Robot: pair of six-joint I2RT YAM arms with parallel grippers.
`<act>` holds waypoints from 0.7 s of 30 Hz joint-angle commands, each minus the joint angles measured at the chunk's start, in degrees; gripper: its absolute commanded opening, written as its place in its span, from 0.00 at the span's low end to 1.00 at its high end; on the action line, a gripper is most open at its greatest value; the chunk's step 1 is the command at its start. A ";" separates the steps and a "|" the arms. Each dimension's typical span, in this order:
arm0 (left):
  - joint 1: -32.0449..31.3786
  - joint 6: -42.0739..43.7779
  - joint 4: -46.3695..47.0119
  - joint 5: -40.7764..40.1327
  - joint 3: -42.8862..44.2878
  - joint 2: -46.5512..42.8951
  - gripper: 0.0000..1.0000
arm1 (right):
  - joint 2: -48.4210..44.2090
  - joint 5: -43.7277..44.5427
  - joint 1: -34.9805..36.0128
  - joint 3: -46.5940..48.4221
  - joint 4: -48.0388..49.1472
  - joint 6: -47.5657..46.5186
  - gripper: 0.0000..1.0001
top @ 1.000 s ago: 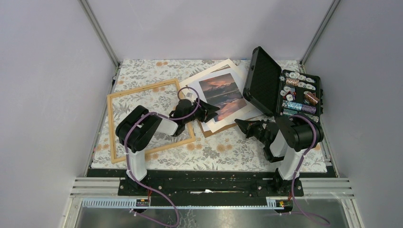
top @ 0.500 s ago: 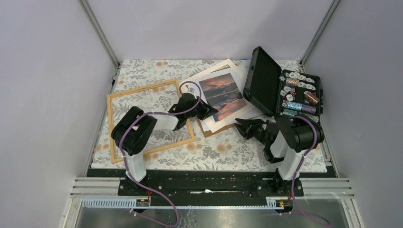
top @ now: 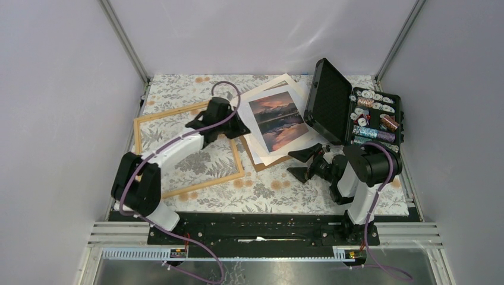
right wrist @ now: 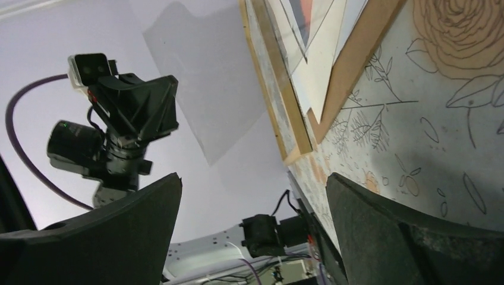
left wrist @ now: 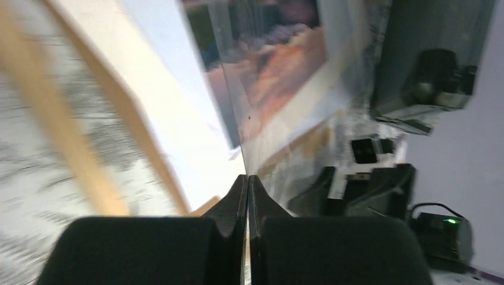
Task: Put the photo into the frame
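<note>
Overhead, the photo (top: 276,119) is lying atop a stack (top: 265,155) just right of the frame (top: 139,160), with the left tool (top: 238,127) hovering at the frame's far right corner. From the left wrist, that tool is pinching the edge of a clear sheet (left wrist: 267,89). From the right wrist, the right tool (right wrist: 252,184) is gaping wide near the counter (right wrist: 428,178).

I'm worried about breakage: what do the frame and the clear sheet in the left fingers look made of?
Seemingly the frame is bare light wood, matte, pine-coloured; the clear sheet is thin, see-through and glossy with faint reflections: glass or acrylic, cannot tell which.
</note>
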 commanded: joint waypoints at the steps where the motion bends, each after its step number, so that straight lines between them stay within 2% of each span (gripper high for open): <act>1: 6.81 14.06 -19.02 -5.15 1.57 -6.31 0.00 | 0.03 -5.04 0.65 -2.24 -3.31 -7.88 1.00; 4: 13.89 18.60 -25.26 -7.05 -0.12 -10.06 0.00 | -5.74 -4.65 1.20 -1.68 -13.76 -13.60 1.00; 7: 19.70 22.22 -29.02 -9.33 -1.12 -12.95 0.00 | -15.17 -2.28 2.79 1.03 -30.55 -21.58 1.00; 11: 22.38 26.73 -34.80 -16.35 0.48 -12.97 0.00 | -30.62 4.72 6.12 6.60 -58.98 -36.16 1.00; 14: 22.61 29.20 -38.12 -22.97 1.10 -12.16 0.00 | -41.20 11.66 9.79 12.57 -74.23 -48.42 1.00; 17: 22.60 30.63 -39.15 -31.10 0.42 -11.27 0.00 | -43.21 15.91 12.81 19.12 -83.16 -58.29 1.00; 21: 22.59 31.46 -38.53 -38.53 -0.89 -9.58 0.00 | -35.92 14.23 13.43 28.66 -87.95 -62.00 1.00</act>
